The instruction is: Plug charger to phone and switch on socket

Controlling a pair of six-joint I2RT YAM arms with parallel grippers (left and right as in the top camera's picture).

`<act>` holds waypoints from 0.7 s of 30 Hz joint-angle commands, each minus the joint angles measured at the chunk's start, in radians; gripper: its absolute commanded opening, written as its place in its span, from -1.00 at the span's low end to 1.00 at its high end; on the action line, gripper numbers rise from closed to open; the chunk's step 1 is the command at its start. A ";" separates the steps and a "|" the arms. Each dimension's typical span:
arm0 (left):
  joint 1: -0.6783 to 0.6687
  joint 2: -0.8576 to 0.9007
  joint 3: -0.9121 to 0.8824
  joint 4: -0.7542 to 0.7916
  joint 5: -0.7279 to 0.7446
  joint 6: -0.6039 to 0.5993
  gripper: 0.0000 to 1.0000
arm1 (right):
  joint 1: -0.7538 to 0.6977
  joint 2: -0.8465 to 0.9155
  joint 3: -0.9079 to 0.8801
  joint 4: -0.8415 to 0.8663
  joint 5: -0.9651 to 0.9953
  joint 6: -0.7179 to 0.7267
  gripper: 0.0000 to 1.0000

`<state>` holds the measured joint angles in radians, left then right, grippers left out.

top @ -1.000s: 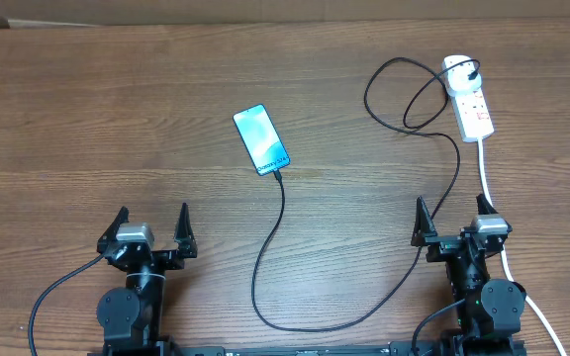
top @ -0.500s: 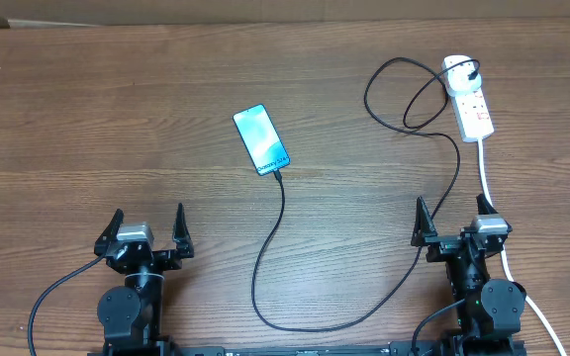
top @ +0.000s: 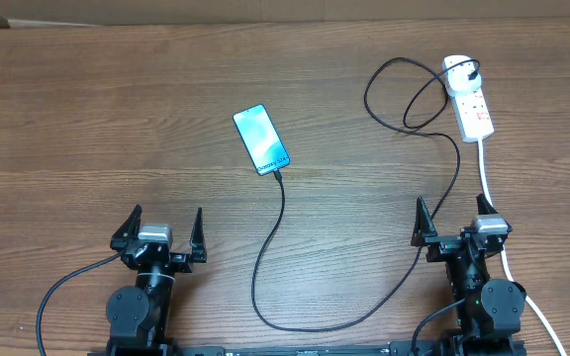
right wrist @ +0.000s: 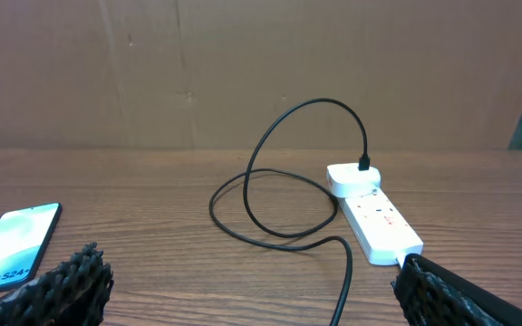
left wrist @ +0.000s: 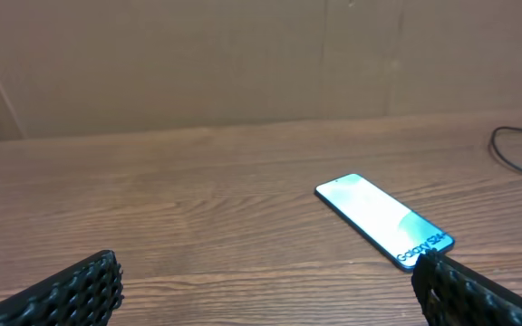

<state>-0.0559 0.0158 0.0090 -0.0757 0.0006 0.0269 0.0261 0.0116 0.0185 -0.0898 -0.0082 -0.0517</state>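
The phone point(top: 261, 139) lies flat mid-table with its cyan screen up; in the left wrist view the phone point(left wrist: 383, 220) lies ahead and to the right. The charger point(top: 282, 203) runs from the phone's near end down to the front edge, then up to the black plug in the socket point(top: 469, 99). Its tip touches the phone's near end. The right wrist view shows the socket point(right wrist: 374, 213) and the charger's loops point(right wrist: 270, 154) ahead. My left gripper point(top: 164, 223) and right gripper point(top: 451, 213) stand open and empty near the front edge.
A white cord point(top: 486, 173) leaves the socket and runs down past my right arm. A brown cardboard wall point(left wrist: 243, 63) stands behind the table. The charger's low loop lies between my two arms.
My left arm has shifted a little to the right, jaws still wide. The right arm, phone, charger and socket have not moved.
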 commanded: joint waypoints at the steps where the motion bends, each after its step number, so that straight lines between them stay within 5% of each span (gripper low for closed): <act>1: 0.034 -0.013 -0.005 -0.001 -0.026 -0.036 0.99 | -0.005 -0.009 -0.011 0.006 0.003 0.002 1.00; 3: 0.081 -0.013 -0.005 -0.002 -0.015 -0.120 0.99 | -0.005 -0.009 -0.011 0.006 0.003 0.002 1.00; 21: 0.087 -0.013 -0.005 -0.002 -0.004 -0.098 0.99 | -0.005 -0.009 -0.011 0.006 0.003 0.002 1.00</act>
<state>0.0280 0.0158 0.0090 -0.0772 -0.0086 -0.0757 0.0261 0.0116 0.0185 -0.0895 -0.0086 -0.0513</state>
